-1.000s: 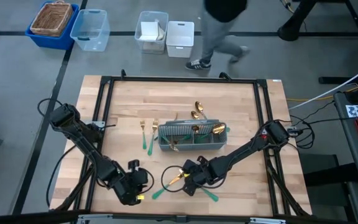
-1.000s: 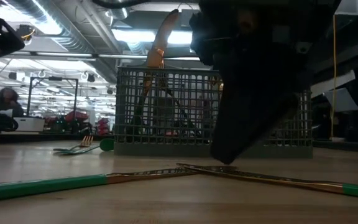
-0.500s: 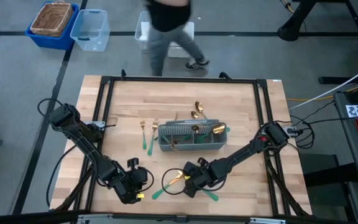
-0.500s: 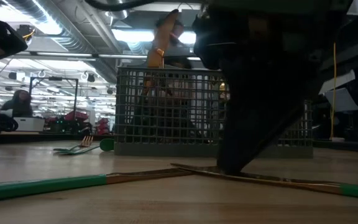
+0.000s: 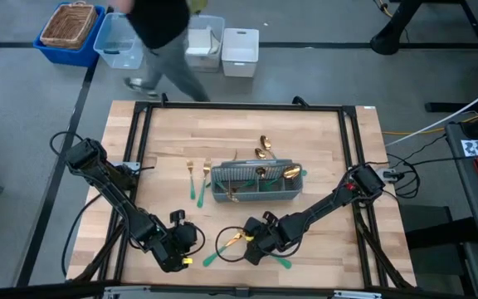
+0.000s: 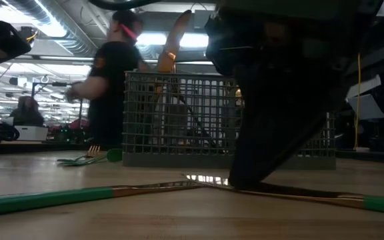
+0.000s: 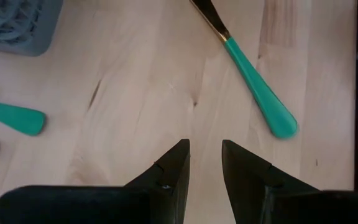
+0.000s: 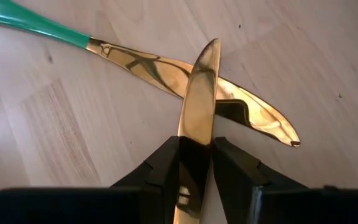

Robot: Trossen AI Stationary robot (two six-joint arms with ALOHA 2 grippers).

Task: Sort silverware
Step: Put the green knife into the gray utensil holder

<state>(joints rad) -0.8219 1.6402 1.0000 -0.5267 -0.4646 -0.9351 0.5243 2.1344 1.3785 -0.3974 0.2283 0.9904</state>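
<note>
Two gold knives with teal handles lie crossed on the table near its front edge (image 5: pixel 231 242). The upper knife's blade (image 8: pixel 199 87) rests on the lower knife's blade (image 8: pixel 247 109). My right gripper (image 8: pixel 197 163) is down at the crossing, open, one finger at each edge of the upper blade. My left gripper (image 7: pixel 205 152) hovers open over bare wood to the left (image 5: pixel 182 249), one knife's teal handle (image 7: pixel 260 102) ahead of it. The grey mesh caddy (image 5: pixel 256 184) holds several gold pieces. Two forks (image 5: pixel 197 178) lie left of it, spoons (image 5: pixel 262 148) behind it. My right gripper comes from above, slanting down, with its fingers (image 8: pixel 166 165) on both sides of the upper knife's blade, along the blade. The fingertip (image 6: pixel 249 177) is down at the crossed knives. Whether the fingers touch the blade, I cannot tell. The knife lies flat on the other knife.
The caddy (image 6: pixel 225 120) stands just beyond the knives. A black frame rims the table (image 5: pixel 139 133). Bins and a basket (image 5: pixel 73 25) sit on the floor behind, where a person (image 5: pixel 160 37) walks past. Bare wood lies at the right of the table.
My right gripper has come down from just above the crossed knives until its fingertips are at them, its gap unchanged. The knives lie as before. Behind the table a person has walked from right to left.
</note>
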